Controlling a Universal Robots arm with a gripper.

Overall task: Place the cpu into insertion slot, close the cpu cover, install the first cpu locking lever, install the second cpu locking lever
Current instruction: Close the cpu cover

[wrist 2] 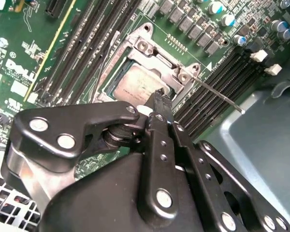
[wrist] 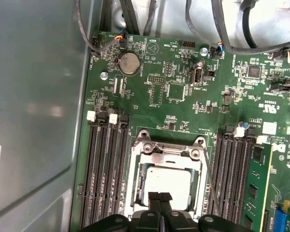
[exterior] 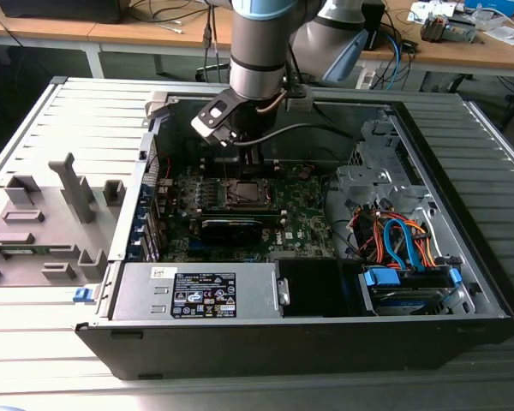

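Grey slatted table (exterior: 34,111). At the exterior view's left, grey plastic fixtures (exterior: 73,184) lie on it, beside an open computer case (exterior: 308,342). Inside the case, against the front wall: power supply (exterior: 197,291). Behind that, the green board (exterior: 304,227).

Mid-scene: arm (exterior: 257,51) reaches down into the case, jaws just above the insertion slot (exterior: 247,193) on the board. Jaws pressed together, no gap between the fingertips (wrist: 154,197), nothing gripped. In both wrist views the tips sit over one edge of the cpu (wrist: 168,181); touching or just clear, cannot tell. The cpu lies flat in the slot, silver top up. The cpu cover (wrist: 152,155) is down, its frame ringing the chip. Black memory slots (wrist: 106,169) flank the socket on two sides. In the second wrist view a thin wire lever (wrist 2: 217,95) juts from a socket corner out across one bank of them; latched or free, cannot tell.

Exterior view's right: drive (exterior: 407,282) with blue trim in the case corner, orange and blue cables (exterior: 398,235) looped beside it.
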